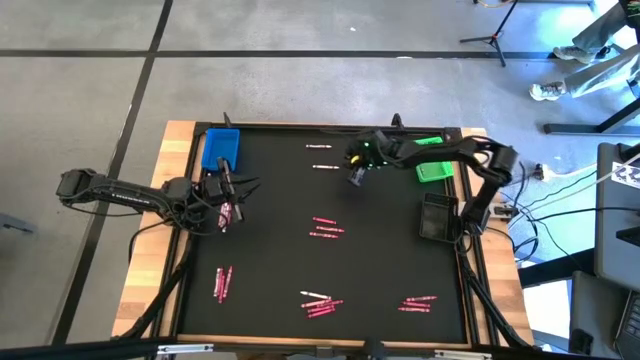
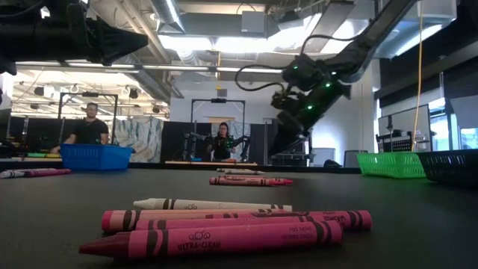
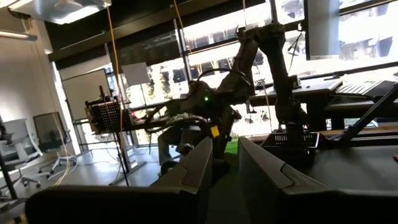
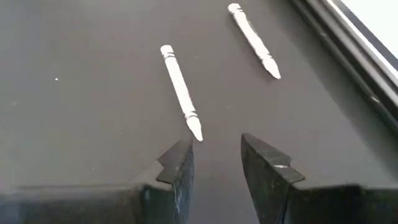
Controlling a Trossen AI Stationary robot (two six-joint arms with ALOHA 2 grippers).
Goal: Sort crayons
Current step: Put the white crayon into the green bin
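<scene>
Two white crayons [image 4: 180,90] lie near the tabletop's [image 1: 390,270] far edge, apart and unobstructed, just ahead of my right gripper [image 4: 215,158], fingers narrowly parted and empty, the green tray [image 1: 432,165] toward the far right corner; my left gripper [image 1: 232,185] waits beside the blue tray [image 1: 220,148], slightly parted.

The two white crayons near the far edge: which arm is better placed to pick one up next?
The right one. Its tool is open just short of the nearer white crayon. The left tool waits beside the blue tray.
</scene>
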